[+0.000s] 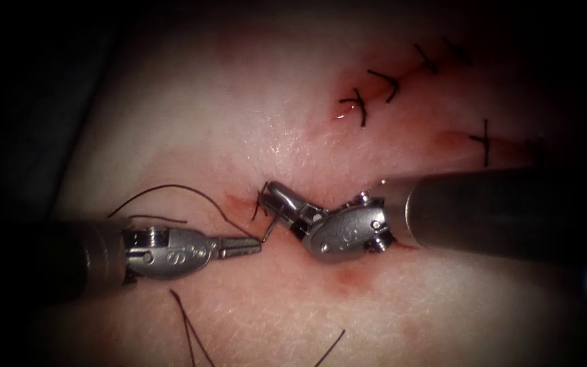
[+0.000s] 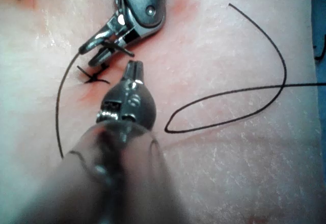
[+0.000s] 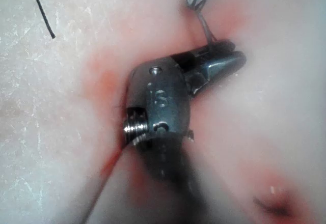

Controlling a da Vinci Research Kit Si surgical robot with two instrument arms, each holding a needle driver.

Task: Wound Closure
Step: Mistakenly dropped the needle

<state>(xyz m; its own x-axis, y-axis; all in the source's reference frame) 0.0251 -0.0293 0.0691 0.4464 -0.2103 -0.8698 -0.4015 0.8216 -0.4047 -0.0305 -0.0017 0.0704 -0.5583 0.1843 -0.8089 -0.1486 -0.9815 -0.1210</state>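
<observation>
Frame centre: left gripper [image 1: 256, 245] clenched on the thread; right gripper [image 1: 276, 196] clamps it too, steadying it over the cut [image 1: 239, 202].

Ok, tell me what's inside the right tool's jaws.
The thread, above the tissue: right tool grips one part, left tool another. The gripped stretch is covered by the jaws.
</observation>
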